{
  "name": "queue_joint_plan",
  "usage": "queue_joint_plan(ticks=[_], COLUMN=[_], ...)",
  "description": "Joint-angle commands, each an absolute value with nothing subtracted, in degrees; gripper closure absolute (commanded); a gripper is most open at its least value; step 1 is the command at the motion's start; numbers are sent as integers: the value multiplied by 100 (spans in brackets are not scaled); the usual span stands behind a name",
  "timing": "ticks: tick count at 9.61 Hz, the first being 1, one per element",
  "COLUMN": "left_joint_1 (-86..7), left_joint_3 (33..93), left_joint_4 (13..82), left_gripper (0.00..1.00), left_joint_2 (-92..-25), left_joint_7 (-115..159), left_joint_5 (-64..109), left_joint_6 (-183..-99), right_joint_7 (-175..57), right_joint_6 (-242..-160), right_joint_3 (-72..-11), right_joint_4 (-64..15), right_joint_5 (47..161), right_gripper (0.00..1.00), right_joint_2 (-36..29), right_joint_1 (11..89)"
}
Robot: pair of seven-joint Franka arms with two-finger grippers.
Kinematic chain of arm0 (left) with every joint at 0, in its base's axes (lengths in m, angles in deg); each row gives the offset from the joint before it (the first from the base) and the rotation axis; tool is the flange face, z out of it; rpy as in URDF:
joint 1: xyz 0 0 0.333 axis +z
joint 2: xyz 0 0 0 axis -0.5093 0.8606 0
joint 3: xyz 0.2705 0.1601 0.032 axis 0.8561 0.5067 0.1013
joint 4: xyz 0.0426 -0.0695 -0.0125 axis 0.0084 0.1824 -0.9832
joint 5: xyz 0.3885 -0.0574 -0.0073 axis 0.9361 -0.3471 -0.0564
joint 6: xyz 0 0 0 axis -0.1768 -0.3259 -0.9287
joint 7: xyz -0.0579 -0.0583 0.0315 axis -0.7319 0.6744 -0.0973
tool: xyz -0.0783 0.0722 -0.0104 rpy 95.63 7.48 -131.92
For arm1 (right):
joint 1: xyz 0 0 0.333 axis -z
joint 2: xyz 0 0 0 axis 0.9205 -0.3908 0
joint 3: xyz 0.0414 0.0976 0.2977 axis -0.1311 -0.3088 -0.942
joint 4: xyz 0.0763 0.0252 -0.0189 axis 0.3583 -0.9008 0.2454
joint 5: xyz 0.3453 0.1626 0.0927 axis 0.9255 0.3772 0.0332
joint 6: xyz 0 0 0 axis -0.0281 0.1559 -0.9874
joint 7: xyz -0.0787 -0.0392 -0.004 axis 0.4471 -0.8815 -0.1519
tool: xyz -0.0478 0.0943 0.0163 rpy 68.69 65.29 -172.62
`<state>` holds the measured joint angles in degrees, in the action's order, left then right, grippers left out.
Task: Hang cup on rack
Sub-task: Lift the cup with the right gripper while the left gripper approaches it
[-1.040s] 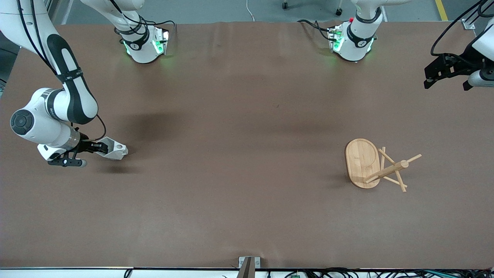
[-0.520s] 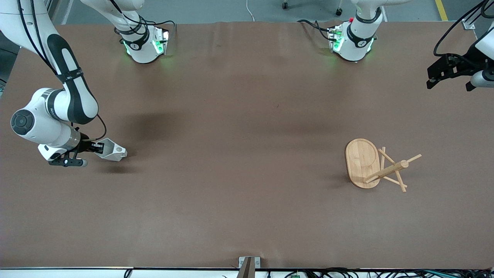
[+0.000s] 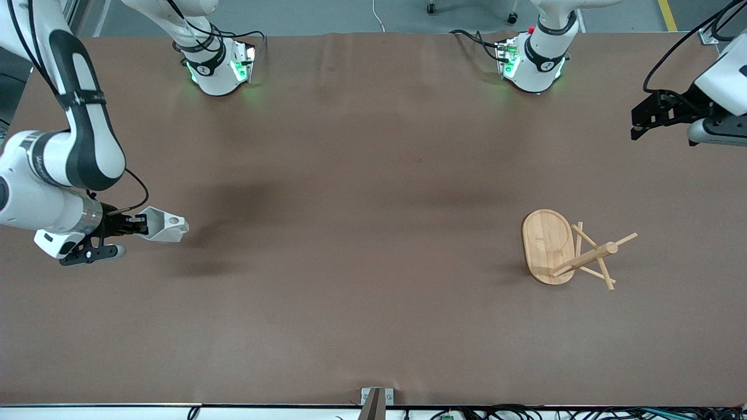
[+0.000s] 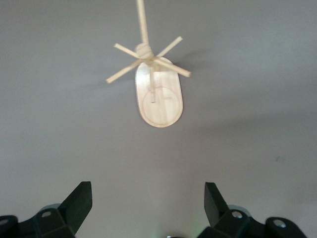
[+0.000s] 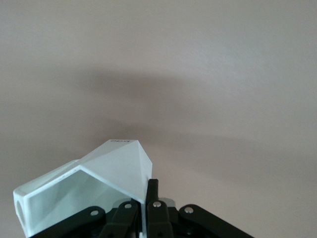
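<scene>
Front view, lower part: bare brown table (image 3: 362, 326) fills the bottom of the frame, with nothing lying on it there.

Centre right of the frame: the rack (image 3: 569, 249) stands on its oval bamboo base, and its post with thin pegs appears to lean toward the left arm's end of the table — most likely an effect of the high camera angle. In the left wrist view the rack (image 4: 157, 84) sits in the upper middle of the picture, base pale and rounded, pegs fanned around the post.

Middle left of the frame: the right gripper (image 3: 135, 224) is clamped on the cup (image 3: 164, 226), which it holds on its side above the table, with a shadow below. The grip appears to be on the wall at the mouth, probably so that the handle end with its round hole stays free for a peg. The cup is white and faceted, with flat angular sides. In the right wrist view the cup (image 5: 86, 191) fills the lower left, one finger inside the rim and one outside — the right gripper (image 5: 144, 210) pinching a thin wall.

Upper right of the frame: the left gripper (image 3: 645, 119) waits over the table's edge, its jaws spread wide and empty; the left wrist view shows the left gripper (image 4: 148, 203) with both black tips well apart.
</scene>
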<state>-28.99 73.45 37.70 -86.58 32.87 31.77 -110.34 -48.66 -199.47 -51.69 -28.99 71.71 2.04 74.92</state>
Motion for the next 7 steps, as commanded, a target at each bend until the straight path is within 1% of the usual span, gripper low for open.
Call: queue_joint_plan(ticks=[1, 3, 5, 6, 7], left_joint_1=[-3087, -3526, -3974, -4133, -4282], left_joint_3=[7095, 6560, 6155, 5996, 5821], left_joint_4=[3918, 3901, 3858, 3814, 3770], left_gripper=[0, 0, 0, 0, 0], left_joint_2=[-8595, -8446, -8235, -8069, -7910], left_joint_7=[3394, 3482, 3736, 3964, 4514], left_joint_5=[2709, 2706, 2497, 2339, 2268], left_joint_6=[-11115, -11378, -11712, -11922, -12351], right_joint_7=[-5230, -5469, -5452, -5452, -5452], right_joint_6=[-19516, -19409, -19522, -19540, -19532], right_joint_3=[-5474, -5641, -5642, -5651, -5651], right_joint_4=[-2827, -2861, -3054, -3081, -3142], right_joint_5=[8070, 9342, 10959, 11402, 11841], right_gripper=[100, 100, 100, 100, 100], right_joint_2=[509, 598, 554, 545, 537], right_joint_1=[7508, 7299, 6773, 6535, 6263])
